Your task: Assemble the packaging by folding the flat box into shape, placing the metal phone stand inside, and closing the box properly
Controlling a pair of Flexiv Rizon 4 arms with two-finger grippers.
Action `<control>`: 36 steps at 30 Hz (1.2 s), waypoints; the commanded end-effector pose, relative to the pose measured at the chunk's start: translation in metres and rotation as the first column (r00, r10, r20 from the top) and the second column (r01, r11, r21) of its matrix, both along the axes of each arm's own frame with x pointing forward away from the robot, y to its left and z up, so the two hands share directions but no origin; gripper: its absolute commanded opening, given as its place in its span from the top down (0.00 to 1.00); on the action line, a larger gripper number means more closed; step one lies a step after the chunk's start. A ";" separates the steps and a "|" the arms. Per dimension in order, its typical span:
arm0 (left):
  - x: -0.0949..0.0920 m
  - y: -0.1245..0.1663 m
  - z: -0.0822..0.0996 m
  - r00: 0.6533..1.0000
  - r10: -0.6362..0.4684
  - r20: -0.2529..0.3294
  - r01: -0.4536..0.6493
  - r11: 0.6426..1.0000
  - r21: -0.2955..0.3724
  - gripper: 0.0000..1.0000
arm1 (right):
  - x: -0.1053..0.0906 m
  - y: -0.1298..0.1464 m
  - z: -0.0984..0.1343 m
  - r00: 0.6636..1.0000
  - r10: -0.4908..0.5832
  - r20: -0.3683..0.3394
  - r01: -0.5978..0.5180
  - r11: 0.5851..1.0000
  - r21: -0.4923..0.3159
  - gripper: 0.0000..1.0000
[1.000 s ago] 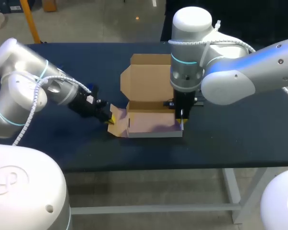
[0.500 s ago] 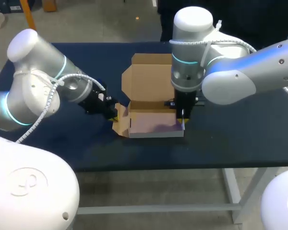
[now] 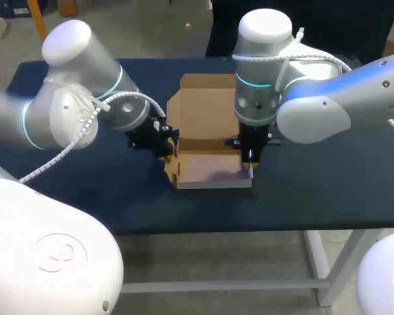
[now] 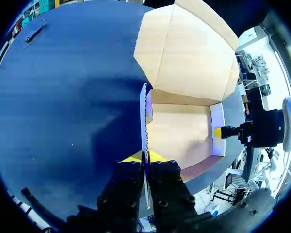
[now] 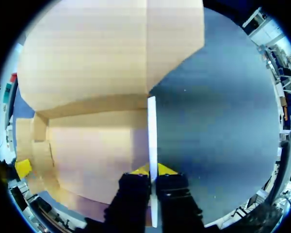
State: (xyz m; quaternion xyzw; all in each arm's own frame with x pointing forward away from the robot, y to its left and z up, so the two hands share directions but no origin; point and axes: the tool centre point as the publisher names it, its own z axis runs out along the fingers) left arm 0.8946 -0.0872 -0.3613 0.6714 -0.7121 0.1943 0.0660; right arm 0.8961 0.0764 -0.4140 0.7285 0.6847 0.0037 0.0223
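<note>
The brown cardboard box (image 3: 210,168) lies in the middle of the table, its lid (image 3: 207,105) folded back flat behind it. My left gripper (image 3: 168,151) is shut on the box's left side wall (image 4: 144,114), which stands upright between the yellow tips (image 4: 145,157). On the opposite side, my right gripper (image 3: 249,161) is shut on the right side wall (image 5: 152,131), whose pale edge runs between its fingertips (image 5: 153,169). The box floor (image 4: 182,136) is bare. The metal phone stand shows at the far left back of the table in the left wrist view.
The dark blue table (image 3: 328,184) stretches out on both sides of the box. Across the box floor (image 5: 92,150) in the right wrist view, a yellow tip of my left gripper (image 5: 23,168) shows at the far wall.
My left arm has swung right toward the box, lifting the left side flap from lying outward to standing upright. The right arm has kept still on the right wall.
</note>
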 end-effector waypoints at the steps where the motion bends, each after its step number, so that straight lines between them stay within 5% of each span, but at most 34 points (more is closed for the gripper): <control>1: 0.001 -0.011 -0.002 1.000 0.017 -0.003 -0.016 0.987 0.159 0.88 | 0.000 0.004 0.000 1.000 0.001 -0.002 -0.001 1.000 -0.001 1.00; 8: -0.002 -0.009 0.004 1.000 -0.005 0.001 0.005 0.993 0.118 0.56 | 0.000 0.004 0.000 1.000 0.001 -0.002 -0.001 1.000 -0.001 1.00; 20: -0.004 0.048 0.027 0.999 0.003 0.040 0.001 0.997 -0.078 0.46 | 0.000 0.004 0.000 1.000 0.001 -0.002 -0.001 1.000 -0.001 1.00; 26: -0.002 0.074 0.024 0.999 -0.015 0.046 0.022 0.986 -0.168 0.51 | 0.000 0.004 0.000 1.000 0.001 -0.002 -0.001 1.000 -0.001 1.00; 31: 0.003 0.088 0.011 0.999 -0.019 0.030 0.025 0.976 -0.218 0.77 | 0.000 0.004 0.000 1.000 0.001 -0.002 -0.001 1.000 -0.001 1.00; 36: 0.005 0.093 -0.002 0.999 -0.049 0.013 0.050 0.966 -0.255 0.92 | 0.000 0.004 0.000 1.000 0.001 -0.002 -0.001 1.000 -0.001 1.00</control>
